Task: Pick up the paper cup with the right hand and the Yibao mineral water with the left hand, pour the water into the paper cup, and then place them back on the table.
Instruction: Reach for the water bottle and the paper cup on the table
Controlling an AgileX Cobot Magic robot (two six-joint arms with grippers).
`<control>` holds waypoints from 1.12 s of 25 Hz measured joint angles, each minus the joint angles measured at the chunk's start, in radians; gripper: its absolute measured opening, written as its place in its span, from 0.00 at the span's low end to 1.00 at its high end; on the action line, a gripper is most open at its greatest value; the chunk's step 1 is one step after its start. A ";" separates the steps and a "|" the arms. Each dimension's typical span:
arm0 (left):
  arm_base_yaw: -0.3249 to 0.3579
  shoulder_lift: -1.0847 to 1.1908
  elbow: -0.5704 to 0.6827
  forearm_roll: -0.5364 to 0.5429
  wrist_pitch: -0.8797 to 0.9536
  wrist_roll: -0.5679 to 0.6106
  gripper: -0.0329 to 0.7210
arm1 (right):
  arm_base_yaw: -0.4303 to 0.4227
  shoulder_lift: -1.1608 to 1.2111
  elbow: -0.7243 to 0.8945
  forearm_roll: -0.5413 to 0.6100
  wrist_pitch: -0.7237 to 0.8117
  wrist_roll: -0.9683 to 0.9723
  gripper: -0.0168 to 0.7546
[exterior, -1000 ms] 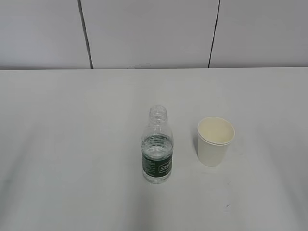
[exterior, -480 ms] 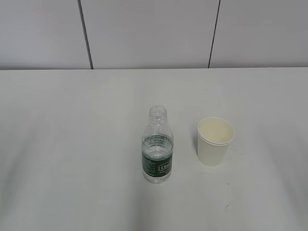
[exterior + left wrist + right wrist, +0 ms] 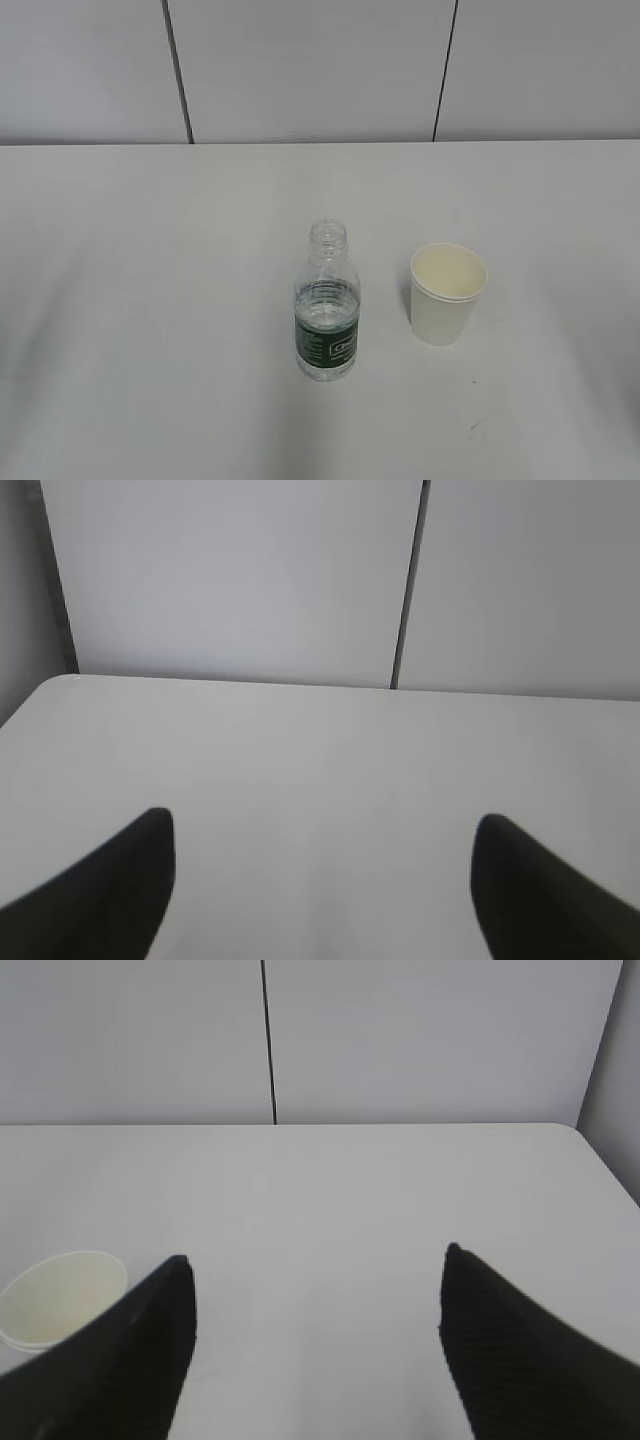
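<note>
1. Two task items on the table (image 3: pixel 150 300), both upright, neither held: Yibao mineral water (image 3: pixel 327 315) approx centre of ext view, paper cup (image 3: pixel 446 293) just to its right, small gap btwn, not touching.
2. Bottle: no cap, clear ribbed body, dark green label w/ white logo on lower half. Taller than cup.
3. Cup: white outside, cream inside, mouth up. Can't tell if there's any liquid in it.
4. Left hand (image 3: pixel 320 880): not in ext view. Wrist cam shows both black fingertips (image 3: pixel 110 890) spread wide at bottom of frame, bare tabletop btwn them. Claw released, nothing gripped. Bottle not in this cam.
5. Right hand (image 3: pixel 315 1345): also not in ext view. Wrist cam shows fingers (image 3: pixel 120 1360) wide apart, bare tabletop btwn. Released, empty. Cup rim visible at lower left of that cam, partly behind the left-side finger, outside the jaws.
6. Background: grey wall panels (image 3: pixel 300 70) w/ dark vertical seams behind table edge.
</note>
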 joint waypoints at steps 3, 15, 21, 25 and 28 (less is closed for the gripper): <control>0.000 0.009 0.000 0.000 -0.008 0.000 0.78 | 0.000 0.061 0.000 -0.009 -0.057 -0.002 0.79; 0.000 0.021 0.000 0.002 -0.017 0.000 0.78 | 0.000 0.178 0.000 -0.075 -0.145 -0.002 0.79; 0.000 0.077 0.000 0.002 -0.072 0.000 0.78 | 0.000 0.215 0.000 -0.075 -0.162 -0.002 0.79; 0.000 0.090 0.000 0.002 -0.083 0.000 0.78 | 0.000 0.223 0.000 -0.075 -0.165 -0.003 0.79; 0.000 0.090 0.000 0.002 -0.084 0.000 0.78 | 0.000 0.224 0.000 -0.075 -0.169 -0.003 0.79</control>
